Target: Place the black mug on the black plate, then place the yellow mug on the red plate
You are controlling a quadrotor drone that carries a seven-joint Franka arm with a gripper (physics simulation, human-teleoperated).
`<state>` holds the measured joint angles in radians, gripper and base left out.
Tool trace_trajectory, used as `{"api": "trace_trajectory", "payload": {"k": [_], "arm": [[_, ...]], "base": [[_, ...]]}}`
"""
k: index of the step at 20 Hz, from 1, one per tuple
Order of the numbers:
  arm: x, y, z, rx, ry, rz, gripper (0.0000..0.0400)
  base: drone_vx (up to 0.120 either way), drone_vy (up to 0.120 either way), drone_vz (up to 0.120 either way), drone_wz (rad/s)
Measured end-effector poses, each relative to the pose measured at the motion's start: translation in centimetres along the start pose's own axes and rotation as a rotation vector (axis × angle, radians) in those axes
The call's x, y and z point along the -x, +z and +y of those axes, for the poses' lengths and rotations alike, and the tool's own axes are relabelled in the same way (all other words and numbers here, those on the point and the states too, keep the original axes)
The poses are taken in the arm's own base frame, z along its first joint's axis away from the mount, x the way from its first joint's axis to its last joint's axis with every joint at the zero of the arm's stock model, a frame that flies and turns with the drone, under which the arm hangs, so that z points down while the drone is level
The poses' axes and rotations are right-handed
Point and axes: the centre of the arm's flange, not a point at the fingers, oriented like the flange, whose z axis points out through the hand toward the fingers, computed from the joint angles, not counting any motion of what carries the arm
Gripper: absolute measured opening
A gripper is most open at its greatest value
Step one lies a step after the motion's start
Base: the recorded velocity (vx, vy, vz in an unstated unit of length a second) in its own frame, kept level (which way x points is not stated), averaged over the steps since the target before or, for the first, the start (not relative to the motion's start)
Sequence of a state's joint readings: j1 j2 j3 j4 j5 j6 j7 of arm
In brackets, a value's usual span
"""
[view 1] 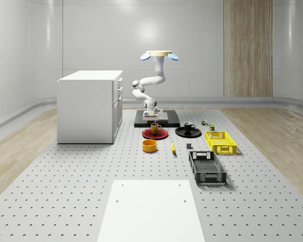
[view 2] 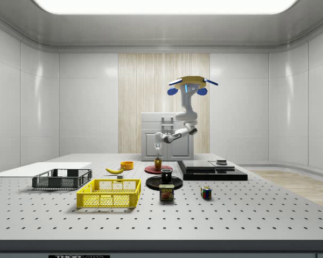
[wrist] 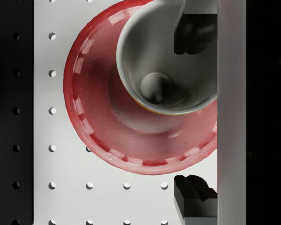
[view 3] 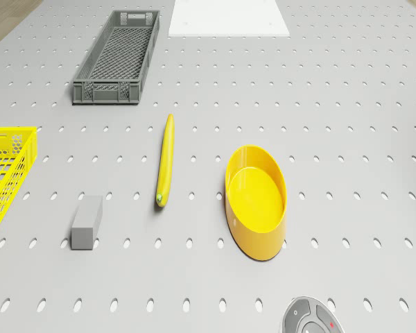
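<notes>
Yellow mug (view 1: 155,128), round, glossy, sits on red plate (view 1: 155,134).

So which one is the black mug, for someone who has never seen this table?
Start at the white cabinet on the perforated table and go toward the whole-scene view's right, past the red plate carrying a yellow mug. Next is a black plate; the black mug stands upright on it, the only dark mug there.

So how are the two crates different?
The yellow crate is bright yellow, while the grey crate is dark. The yellow crate sits nearer the black plate; the grey crate sits nearer the white sheet. Both are mesh-walled, open-topped and rest on the table.
</notes>
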<state>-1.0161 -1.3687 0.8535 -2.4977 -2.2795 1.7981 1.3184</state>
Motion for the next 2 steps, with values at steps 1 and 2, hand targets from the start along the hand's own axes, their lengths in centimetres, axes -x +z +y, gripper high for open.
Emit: {"api": "trace_trajectory", "payload": {"k": [1,2], "arm": [[0.0,-0.21,0.0,0.0,0.0,0.0,0.0389],[0.0,-0.32,0.0,0.0,0.0,0.0,0.039]], "base": [[0.0,0.0,0.0,0.0],[0.0,0.0,0.0,0.0]]}}
